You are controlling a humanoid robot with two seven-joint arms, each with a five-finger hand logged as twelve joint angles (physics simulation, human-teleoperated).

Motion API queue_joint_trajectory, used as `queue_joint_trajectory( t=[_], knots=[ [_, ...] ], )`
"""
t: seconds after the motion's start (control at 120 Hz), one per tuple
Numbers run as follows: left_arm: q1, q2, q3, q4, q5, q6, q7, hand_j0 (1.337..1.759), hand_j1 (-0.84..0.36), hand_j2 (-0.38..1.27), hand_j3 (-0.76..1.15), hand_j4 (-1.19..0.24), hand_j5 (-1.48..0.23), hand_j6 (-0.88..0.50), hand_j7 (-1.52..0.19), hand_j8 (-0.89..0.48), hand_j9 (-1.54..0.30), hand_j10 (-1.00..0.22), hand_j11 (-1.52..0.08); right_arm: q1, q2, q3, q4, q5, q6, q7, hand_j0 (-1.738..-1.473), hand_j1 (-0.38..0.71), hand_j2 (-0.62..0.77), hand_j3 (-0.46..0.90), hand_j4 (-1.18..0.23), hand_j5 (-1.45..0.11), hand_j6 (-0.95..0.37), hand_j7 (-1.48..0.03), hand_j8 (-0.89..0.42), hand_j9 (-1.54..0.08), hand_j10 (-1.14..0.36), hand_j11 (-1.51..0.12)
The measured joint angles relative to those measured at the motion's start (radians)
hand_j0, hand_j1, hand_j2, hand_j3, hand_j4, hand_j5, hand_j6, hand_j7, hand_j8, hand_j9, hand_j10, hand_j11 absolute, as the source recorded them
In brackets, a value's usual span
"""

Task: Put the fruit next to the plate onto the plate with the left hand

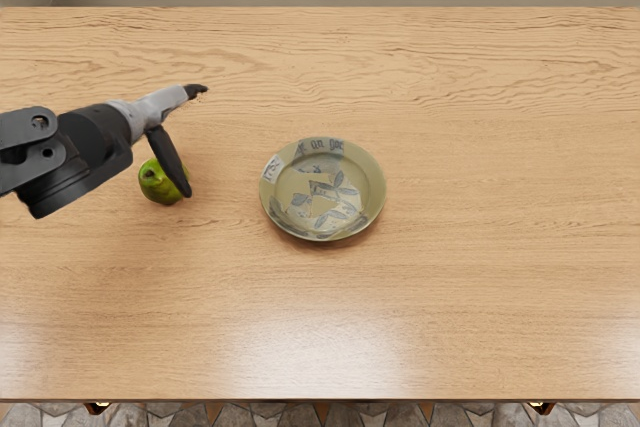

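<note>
Left hand: fingers spread wide, fruit ungripped beside plate. Risk: thumb nudge rolls it across bench.

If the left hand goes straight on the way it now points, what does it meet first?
Likely nothing: the left hand points toward the picture's upper right, over bare table, passing beyond the plate. Height is unclear.
</note>
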Motion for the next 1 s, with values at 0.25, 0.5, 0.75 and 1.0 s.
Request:
queue_joint_trajectory(
  t=[0.25,0.5,0.75,1.0],
  knots=[
    [0.043,-0.001,0.091,0.004,0.053,0.094,0.000,1.658,0.32,0.01,0.00,-0.03,-0.04,-0.03,-0.04,-0.03,-0.04,-0.03,-0.04,0.000,0.000,0.000,0.000,0.000,0.000,0.000,-1.658,-0.32,0.00,0.00,-0.02,-0.03,-0.02,-0.03,-0.02,-0.03,-0.02,-0.03],
    [0.046,-0.002,0.128,0.007,0.058,0.105,0.000,1.658,0.22,0.02,0.00,-0.12,-0.15,-0.12,-0.15,-0.12,-0.15,-0.11,-0.15,0.000,0.000,0.000,0.000,0.000,0.000,0.000,-1.658,-0.32,0.00,0.00,-0.02,-0.03,-0.02,-0.03,-0.02,-0.03,-0.02,-0.03],
    [0.046,0.000,0.133,0.014,0.058,0.105,0.000,1.658,0.04,0.05,0.00,-0.26,-0.34,-0.26,-0.33,-0.26,-0.33,-0.26,-0.33,0.000,0.000,0.000,0.000,0.000,0.000,0.000,-1.658,-0.32,0.00,0.00,-0.02,-0.03,-0.02,-0.03,-0.02,-0.03,-0.02,-0.03],
    [0.046,0.002,0.147,0.018,0.060,0.104,0.000,1.658,-0.03,0.07,0.00,-0.32,-0.41,-0.32,-0.41,-0.32,-0.41,-0.32,-0.41,0.000,0.000,0.000,0.000,0.000,0.000,0.000,-1.658,-0.32,0.00,0.00,-0.02,-0.03,-0.02,-0.03,-0.02,-0.03,-0.02,-0.03]
  ],
)
